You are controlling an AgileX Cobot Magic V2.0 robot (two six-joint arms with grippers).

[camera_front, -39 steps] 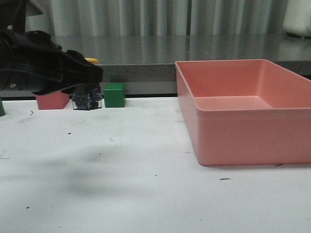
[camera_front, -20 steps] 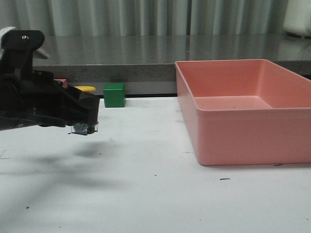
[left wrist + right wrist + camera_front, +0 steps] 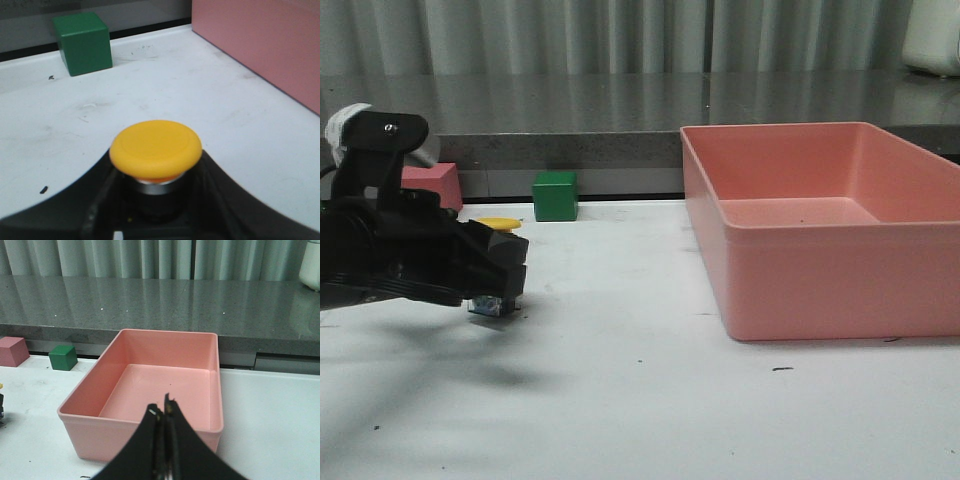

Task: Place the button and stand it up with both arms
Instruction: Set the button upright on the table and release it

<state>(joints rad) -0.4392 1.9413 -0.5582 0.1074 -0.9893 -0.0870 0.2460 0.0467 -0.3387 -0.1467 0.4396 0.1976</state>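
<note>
The button (image 3: 496, 262) has a round yellow cap, a pale collar, a black body and a bluish base. My left gripper (image 3: 498, 268) is shut on its black body and holds it upright at the left of the white table, its base at or just above the surface. In the left wrist view the yellow cap (image 3: 156, 148) stands up between the black fingers (image 3: 227, 200). My right gripper (image 3: 162, 412) is shut and empty, held up in the air just short of the pink bin (image 3: 150, 432). It is out of the front view.
The large pink bin (image 3: 820, 290) fills the right of the table. A green cube (image 3: 555, 195) and a pink block (image 3: 430, 185) sit by the table's back edge; the cube also shows in the left wrist view (image 3: 83, 42). A grey counter runs behind.
My left gripper has lowered the button almost straight down toward the table. The pink block behind it has come into view.
</note>
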